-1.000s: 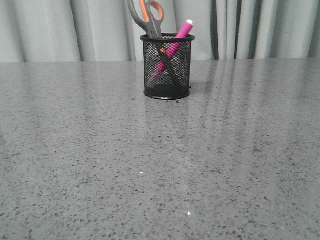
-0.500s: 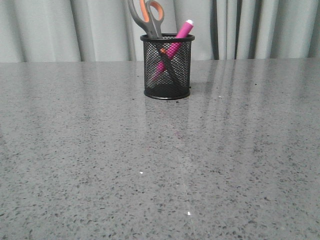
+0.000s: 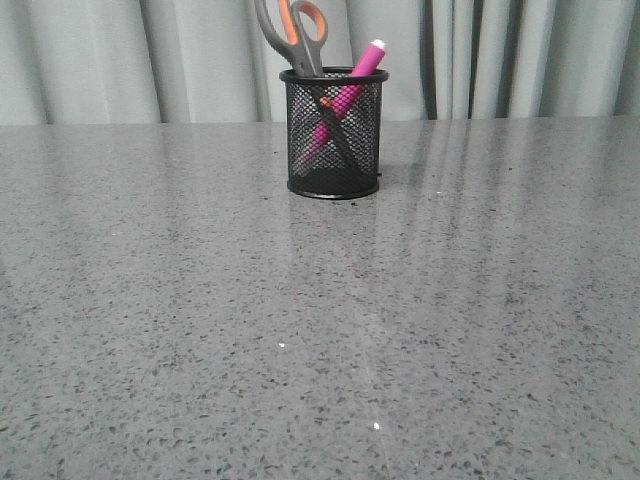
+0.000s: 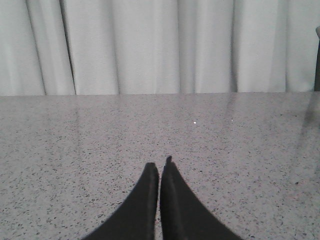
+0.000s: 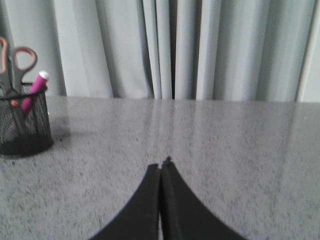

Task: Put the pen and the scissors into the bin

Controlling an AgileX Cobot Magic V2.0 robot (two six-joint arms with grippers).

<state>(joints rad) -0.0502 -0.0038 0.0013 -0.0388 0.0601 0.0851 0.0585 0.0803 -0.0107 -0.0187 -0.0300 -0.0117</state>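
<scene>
Scissors (image 3: 291,35) and pen (image 3: 345,97) stood in the bin (image 3: 334,132), well beyond both empty, closed pincers, left (image 4: 160,169) and right (image 5: 163,166); seemingly only staying clear remained.

Soft, even light; pale sheen streaks the table (image 3: 480,300); focus sharp.

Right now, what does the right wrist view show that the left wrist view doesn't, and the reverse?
Only the right wrist view shows the bin standing on the table, with the scissors handles-up and the pen leaning inside it, plus the right gripper, jaws together and empty. Only the left wrist view shows the left gripper, likewise closed and empty. Both share the grey speckled table and pale curtain.
</scene>
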